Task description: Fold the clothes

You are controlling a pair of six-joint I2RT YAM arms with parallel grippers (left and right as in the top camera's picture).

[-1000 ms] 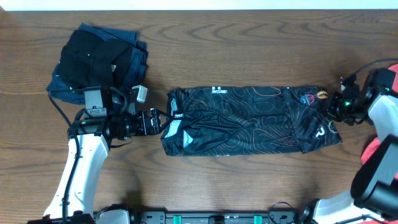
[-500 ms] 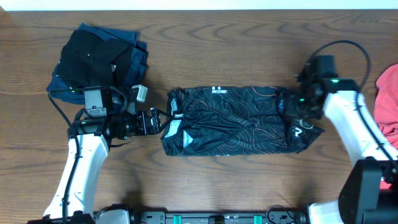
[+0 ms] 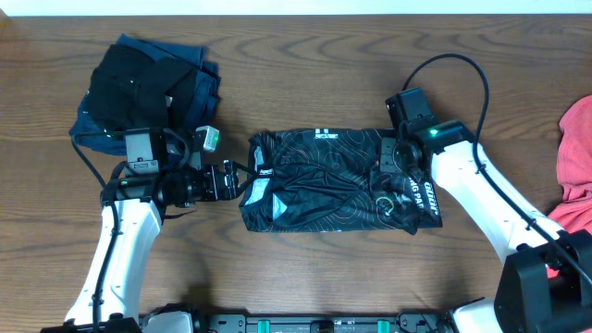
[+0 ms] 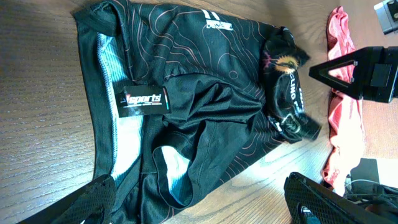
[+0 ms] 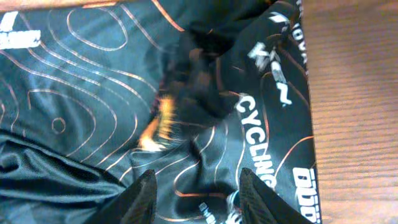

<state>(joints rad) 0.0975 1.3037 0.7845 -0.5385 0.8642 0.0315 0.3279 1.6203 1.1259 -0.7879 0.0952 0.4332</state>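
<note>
The black sports shirt (image 3: 314,180) with thin orange contour lines lies mid-table, its right end folded over to the left, white lettering up. It also shows in the left wrist view (image 4: 205,106) and the right wrist view (image 5: 74,93). My right gripper (image 3: 384,176) hovers over the folded-over end, fingers apart (image 5: 196,193), with cloth lying below them. My left gripper (image 3: 231,182) is open at the shirt's left hem, fingers spread wide (image 4: 199,199) and holding nothing.
A pile of folded black and navy garments (image 3: 148,83) sits at the back left. A coral-red garment (image 3: 575,157) lies at the right table edge, also in the left wrist view (image 4: 342,81). Bare wood surrounds the shirt.
My right gripper has swept left from the table's right side, carrying the shirt's right end over the body. The shirt is now shorter. The left arm has not moved.
</note>
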